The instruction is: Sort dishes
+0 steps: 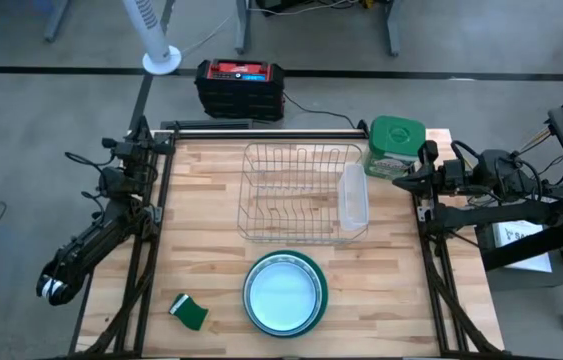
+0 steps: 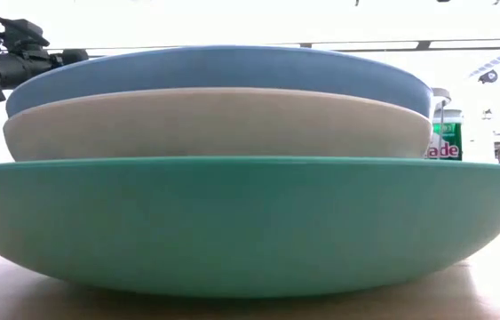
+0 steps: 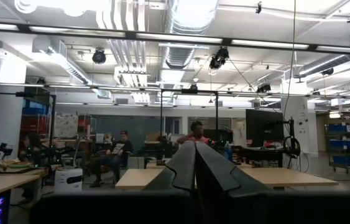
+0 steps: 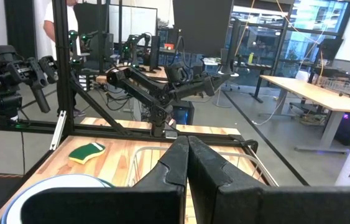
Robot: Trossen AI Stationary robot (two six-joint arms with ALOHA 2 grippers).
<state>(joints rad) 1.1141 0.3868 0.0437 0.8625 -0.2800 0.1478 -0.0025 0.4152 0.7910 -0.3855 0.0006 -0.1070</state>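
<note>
While nested near the table's front edge: plates (image 1: 284,293), three, blue atop cream atop teal; likely rigid, slick, breakable. Best pinched at rim. Left gripper (image 3: 195,163) and right gripper (image 4: 187,163): fingers pressed together, parked at sides.

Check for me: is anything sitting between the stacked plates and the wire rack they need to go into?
Nothing visible does. The stack of plates sits just in front of the wire rack, with bare table between them. The sponge lies off beside the stack, and the clear container sits at the rack's side.
</note>
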